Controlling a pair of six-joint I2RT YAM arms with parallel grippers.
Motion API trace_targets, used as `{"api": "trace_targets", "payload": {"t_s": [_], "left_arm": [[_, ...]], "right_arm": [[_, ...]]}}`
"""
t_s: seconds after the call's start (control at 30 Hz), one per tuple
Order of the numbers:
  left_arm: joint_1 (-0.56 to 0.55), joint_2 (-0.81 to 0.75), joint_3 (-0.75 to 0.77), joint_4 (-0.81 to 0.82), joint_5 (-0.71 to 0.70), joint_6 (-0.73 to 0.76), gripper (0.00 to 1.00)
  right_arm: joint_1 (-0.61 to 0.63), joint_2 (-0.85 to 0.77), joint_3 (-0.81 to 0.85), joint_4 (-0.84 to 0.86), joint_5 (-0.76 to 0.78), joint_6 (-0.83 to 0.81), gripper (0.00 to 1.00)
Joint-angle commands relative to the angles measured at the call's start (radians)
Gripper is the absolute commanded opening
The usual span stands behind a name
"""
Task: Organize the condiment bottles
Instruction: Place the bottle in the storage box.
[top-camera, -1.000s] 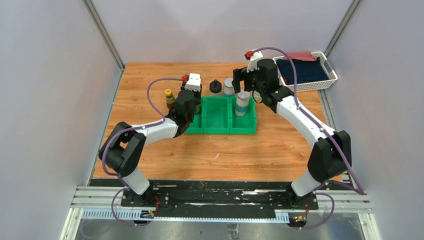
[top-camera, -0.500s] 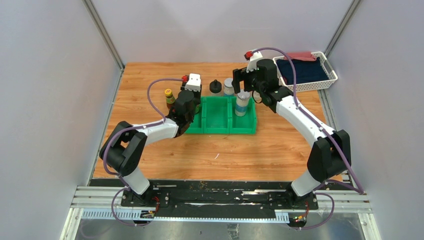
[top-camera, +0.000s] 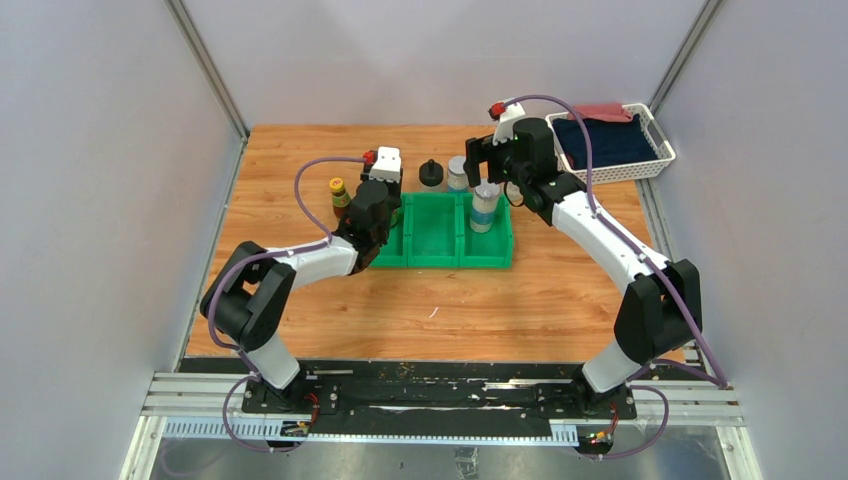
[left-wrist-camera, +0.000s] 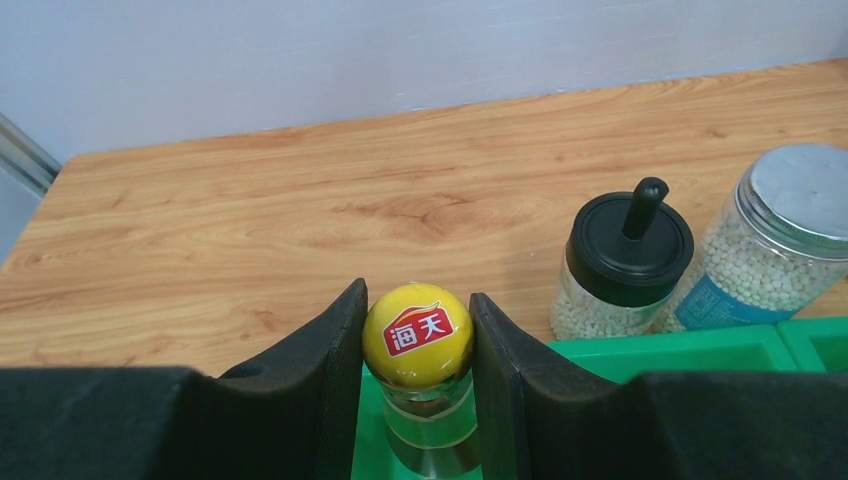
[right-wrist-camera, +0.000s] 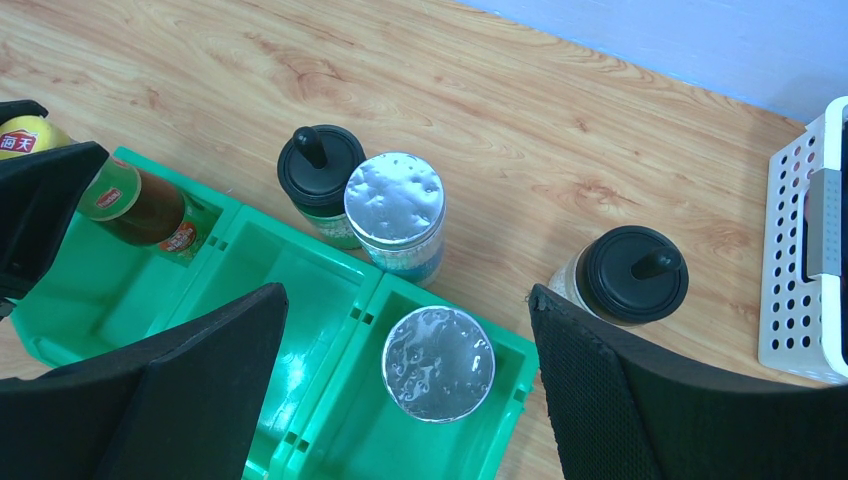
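Pinching: left claw (left-wrist-camera: 416, 300) has one black pad on each side of the yellow cap of the dark brown sauce bottle (left-wrist-camera: 417, 335); red label on cap top.
Held bottle place: lower end is inside the left compartment of the green three-compartment plastic bin (top-camera: 437, 256). It looks tilted in the right wrist view. Cannot tell if its base touches the bin floor.
Right claw: right claw (right-wrist-camera: 405, 298) is spread wide and pinches nothing; it hangs above the bin's right compartment.
Shaker in bin: clear silver-lidded shaker (right-wrist-camera: 438, 362) stands upright in the right compartment, under the right claw.
Shaker on desk: second silver-lidded shaker (right-wrist-camera: 395, 212), filled with white granules, stands on the wooden desk (top-camera: 450, 310) just behind the bin.
Knob jar behind bin: squat clear jar with black knob lid (right-wrist-camera: 320, 170) is on the desk, right up against the second silver-lidded shaker on its left.
Knob jar right: second black-knob jar (right-wrist-camera: 630, 275) is on the desk near the bin's right rear corner, not touching it.
Loose brown bottle: second dark brown yellow-capped bottle (top-camera: 340, 193) stands upright on the desk, left of the bin, beside the left arm.
Basket: white plastic mesh basket (top-camera: 662, 152) sits at the far right of the desk with dark blue cloth inside, well apart from the bottles.
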Motion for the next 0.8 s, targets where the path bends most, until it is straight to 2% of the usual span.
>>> {"api": "trace_targets", "payload": {"t_s": [0.0,0.13,0.33,0.77], "left_arm": [[0.008,0.014,0.029,0.038,-0.019,0.008,0.29],[0.008,0.016,0.031,0.036,-0.019,0.003,0.52],[0.008,0.018,0.039,0.026,-0.016,0.001,0.72],[0.007,-0.020,0.064,-0.003,-0.039,-0.006,0.88]], "right_arm": [[0.005,0.005,0.005,0.004,0.016,-0.012,0.94],[0.005,0.005,0.004,0.004,0.017,-0.014,0.94],[0.005,0.005,0.006,0.004,0.017,-0.015,0.94],[0.004,-0.005,0.014,0.000,0.020,-0.019,0.94]]}}
